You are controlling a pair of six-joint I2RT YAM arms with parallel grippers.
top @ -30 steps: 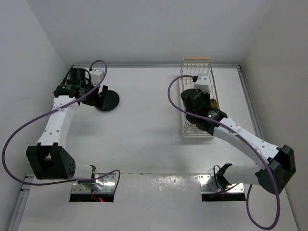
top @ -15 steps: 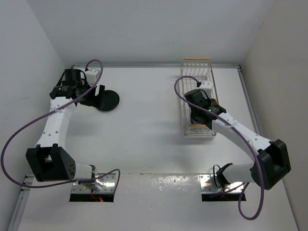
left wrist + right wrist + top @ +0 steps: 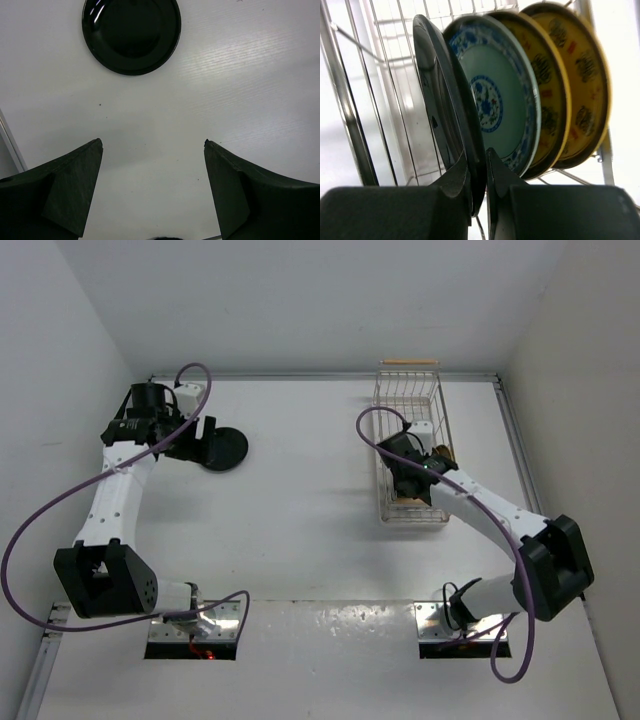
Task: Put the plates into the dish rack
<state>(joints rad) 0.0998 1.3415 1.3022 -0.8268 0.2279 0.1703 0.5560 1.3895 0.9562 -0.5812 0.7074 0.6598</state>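
- The left end effector (image 3: 153,145) hangs over the tabletop (image 3: 240,75) with its fingers wide apart and nothing between them.
- A flat black plate (image 3: 131,35) lies face up on the tabletop. In the left wrist view it sits in the upper left of the frame, beyond the fingertips and touching neither finger. In the top view it is in the upper left, just right of that end effector. It is round, so it has no long axis, and its hollow faces upward.
- The rack (image 3: 408,400) stands in the upper right of the top view. Its long axis runs from the top of the frame toward the bottom, with a wooden handle (image 3: 408,363) at its upper end.
- The right end effector (image 3: 479,170) reaches into the lower half of the rack, its fingers pressed on the lower rim of a held black plate (image 3: 445,100), one finger on each face.
- That plate stands on edge inside the rack wires, rising from the fingers toward the upper left of the right wrist view and leaning slightly.
- Just right of it stands the teal plate (image 3: 495,100), on edge, its patterned face turned toward the black one.
- Further right stand the first yellow plate (image 3: 547,100) and the second yellow plate (image 3: 585,75), on edge and close together, all four in one row.
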